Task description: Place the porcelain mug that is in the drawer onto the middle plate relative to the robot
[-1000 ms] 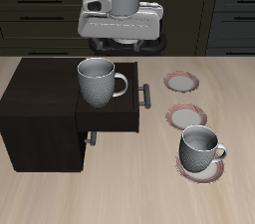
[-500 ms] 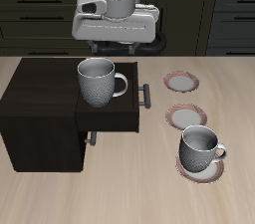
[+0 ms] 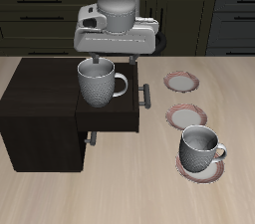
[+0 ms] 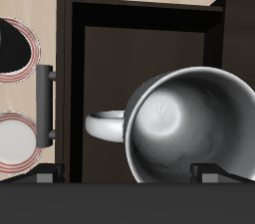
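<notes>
Three plates wait; the middle plate (image 3: 186, 116) sits bare. The porcelain mug (image 3: 98, 82) stands in the open drawer (image 3: 132, 116), gripper (image 3: 99, 62) poised over its rim, fingers apart, gripping nothing.

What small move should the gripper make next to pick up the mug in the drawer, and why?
Probably lower straight down. The gripper hangs just above the porcelain mug in the open drawer, one finger over the rim; the wrist view shows the mug's rim directly below, not yet gripped.
</notes>
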Robot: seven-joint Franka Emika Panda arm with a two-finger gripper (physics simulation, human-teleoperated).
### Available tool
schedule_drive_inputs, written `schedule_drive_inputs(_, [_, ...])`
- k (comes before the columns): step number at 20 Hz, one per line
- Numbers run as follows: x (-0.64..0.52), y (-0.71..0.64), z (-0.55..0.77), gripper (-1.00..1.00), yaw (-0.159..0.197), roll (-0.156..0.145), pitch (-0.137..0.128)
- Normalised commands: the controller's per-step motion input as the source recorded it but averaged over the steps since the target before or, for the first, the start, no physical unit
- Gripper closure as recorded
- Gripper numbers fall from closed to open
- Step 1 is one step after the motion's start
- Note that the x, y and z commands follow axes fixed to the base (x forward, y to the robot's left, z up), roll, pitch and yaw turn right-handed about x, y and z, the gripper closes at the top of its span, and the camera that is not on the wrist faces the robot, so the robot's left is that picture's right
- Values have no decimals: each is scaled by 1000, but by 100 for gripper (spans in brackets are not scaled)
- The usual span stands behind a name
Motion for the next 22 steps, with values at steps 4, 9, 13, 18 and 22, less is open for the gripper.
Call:
schedule_drive_inputs(4, [-99, -77, -216, -100, -19, 4, 5])
schedule_drive_inputs(9, [36, -109, -219, -100, -3, -8, 20])
schedule_drive_inputs(13, [-45, 47, -459, -100, 14, 6, 54])
schedule_drive_inputs(18, [-42, 52, -260, 100, -14, 37, 27])
schedule_drive_inputs(22, [-104, 46, -128, 100, -31, 25, 12])
